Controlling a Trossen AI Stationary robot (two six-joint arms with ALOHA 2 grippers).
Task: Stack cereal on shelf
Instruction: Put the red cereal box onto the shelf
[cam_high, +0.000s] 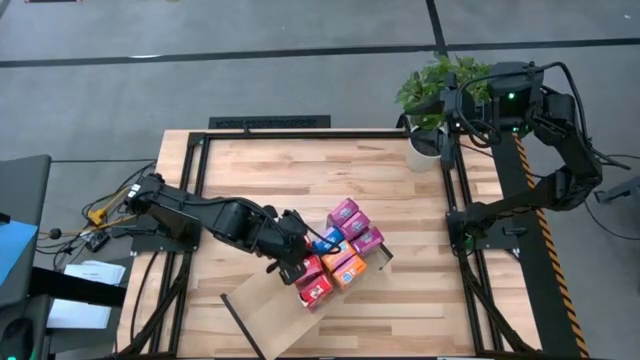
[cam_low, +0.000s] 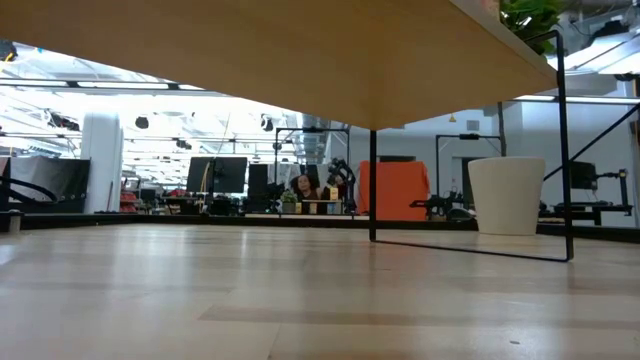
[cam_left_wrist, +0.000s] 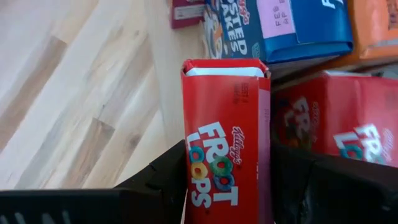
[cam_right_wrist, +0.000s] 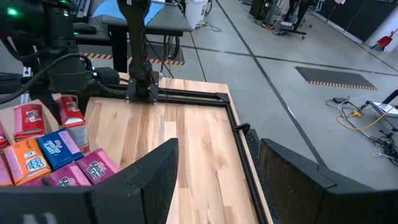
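Note:
Several small cereal boxes (cam_high: 345, 245), pink, orange, blue and red, lie packed together on the pale shelf board (cam_high: 265, 312), which lies slantwise near the table's front edge. My left gripper (cam_high: 295, 262) reaches in from the table's left and is shut on a red Froot Loops box (cam_left_wrist: 227, 143) at the cluster's left side, beside another red box (cam_left_wrist: 348, 127) and a blue one (cam_left_wrist: 280, 25). My right gripper (cam_right_wrist: 217, 149) hangs high over the table's far right corner, open, with nothing between its fingers. My left gripper pinches the red box by its two narrow sides (cam_left_wrist: 186, 168), one finger (cam_left_wrist: 165, 180) on each side, the printed front facing up toward the wrist. The fingers slant down from the table's left and lie along the box. Whether the box's far end (cam_left_wrist: 224, 67) rests on the shelf I cannot tell.
A potted plant in a white pot (cam_high: 432, 100) stands at the table's far right corner, under my right arm. Black frame rails (cam_high: 455, 200) run along the table's sides. Bare wood (cam_high: 290, 170) lies between the boxes and the far edge.

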